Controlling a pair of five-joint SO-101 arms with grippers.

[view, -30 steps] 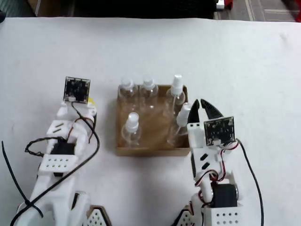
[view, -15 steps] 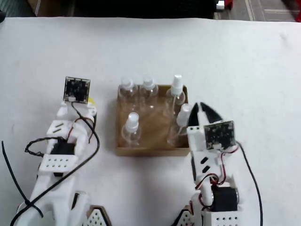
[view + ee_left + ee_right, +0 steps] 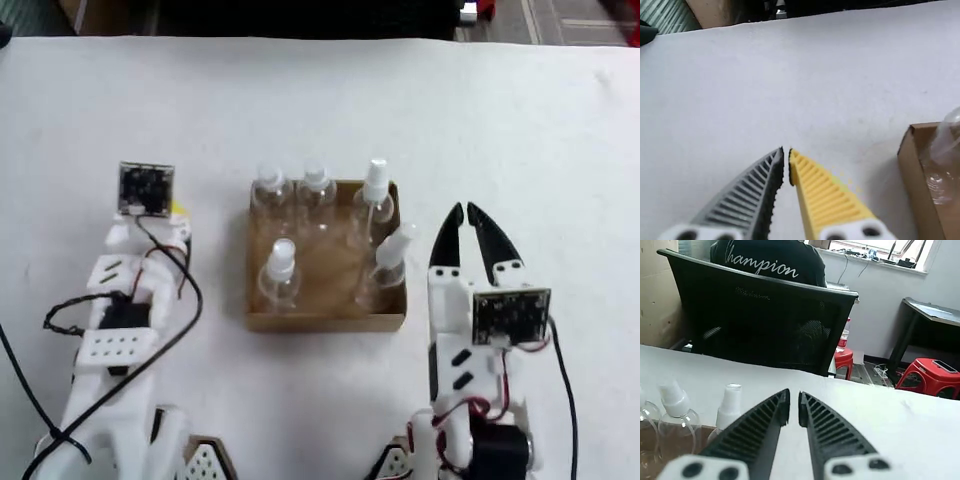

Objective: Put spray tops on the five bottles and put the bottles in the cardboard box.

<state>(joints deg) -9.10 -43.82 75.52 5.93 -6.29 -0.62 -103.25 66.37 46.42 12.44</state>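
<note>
The right tool (image 3: 465, 208) has backed out of the cardboard box (image 3: 325, 322) over the last second. It had been nearly closed right beside the near bottle on its side and now hangs beside the box over bare counter (image 3: 500, 120). The left tool (image 3: 786, 151) has also edged a little further off from the box on the opposite side.

Both tools are pinched together with barely a sliver between the tips, and neither grips anything.

From where the right tool sits, the box is just off to its inner side, toward the other arm. All five bottles (image 3: 316, 187) stand inside it, three along the wall farther ahead of the tool and two closer back, and every one looks to have a white spray top on.

The one that matters is the leaning bottle (image 3: 388, 258), the closest to the right tool's tips. Its base is in the box corner and its long axis tips outward, so the cap hangs over the box wall toward that tool. The other four look upright.

I'd say the job is all but finished. If anything is left, it is nudging that bottle straight. The right arm is plainly the nearer one, since the bottle lies just beside its tips, while the left tool is well apart with the whole box in between
</note>
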